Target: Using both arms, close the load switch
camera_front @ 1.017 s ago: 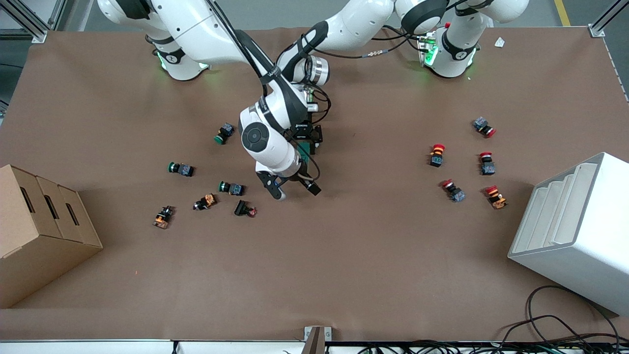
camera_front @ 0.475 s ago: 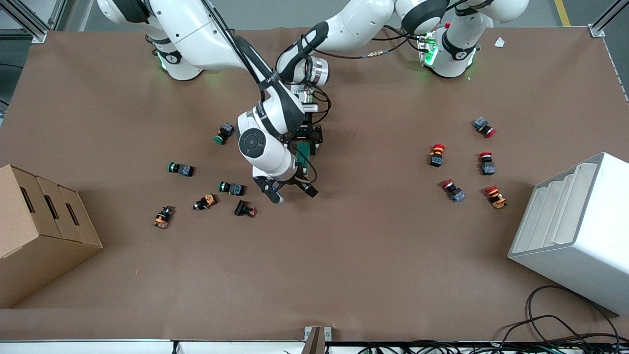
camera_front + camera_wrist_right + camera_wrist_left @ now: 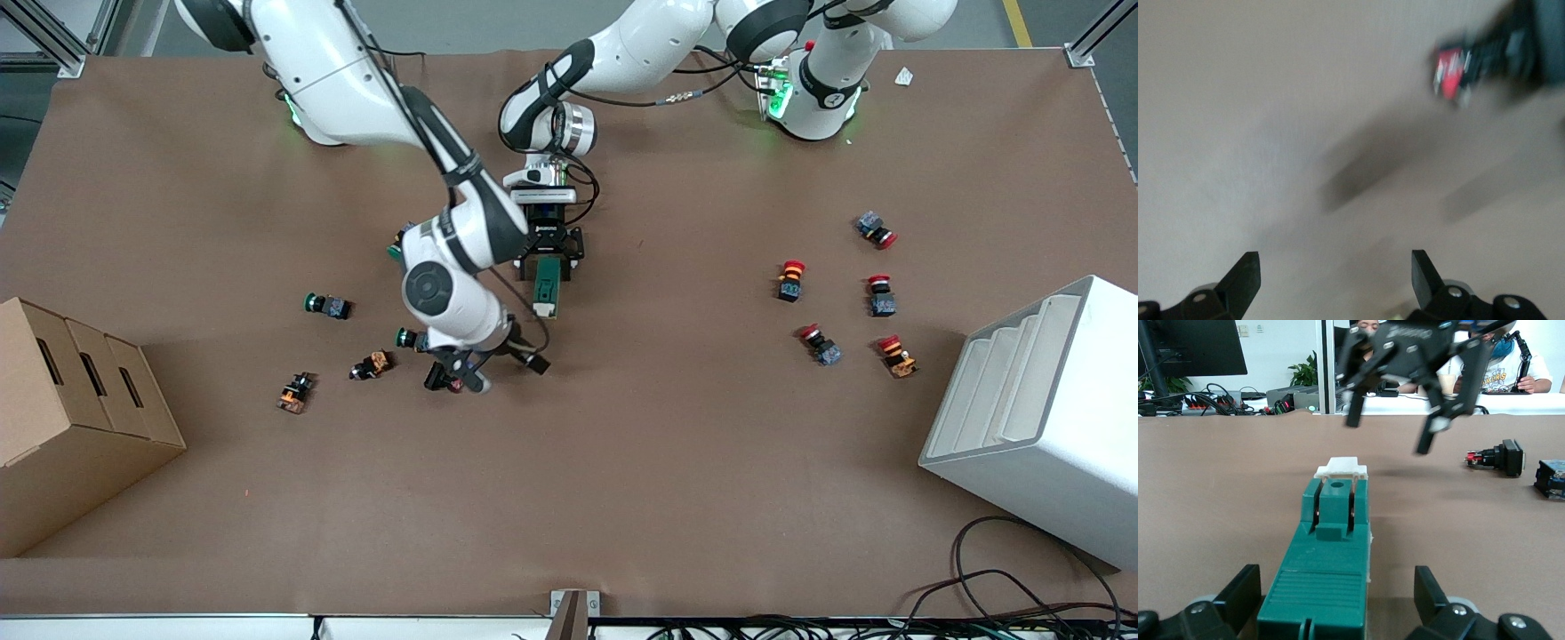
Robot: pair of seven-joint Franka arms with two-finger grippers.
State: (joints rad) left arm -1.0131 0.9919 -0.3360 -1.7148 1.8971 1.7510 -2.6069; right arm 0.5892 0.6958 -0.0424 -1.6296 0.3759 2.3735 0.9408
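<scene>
Load switch (image 3: 546, 292) on table (image 3: 676, 462) mid-span, between left gripper (image 3: 549, 263) jaws, spread, not gripping. Right gripper (image 3: 503, 368) spread, empty, over table nearby. Looks rigid, light plastic; hold body sides, press cream lever (image 3: 1341, 467).

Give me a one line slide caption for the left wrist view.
Dark green oblong load switch with cream lever lies between the left gripper fingers; the open right gripper hangs above the brown table.

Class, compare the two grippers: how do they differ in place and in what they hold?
The left gripper flanks the green load switch on the table with its fingers apart; the right gripper holds nothing. The left is low at the switch; the right hangs over bare table. Both are open.
</scene>
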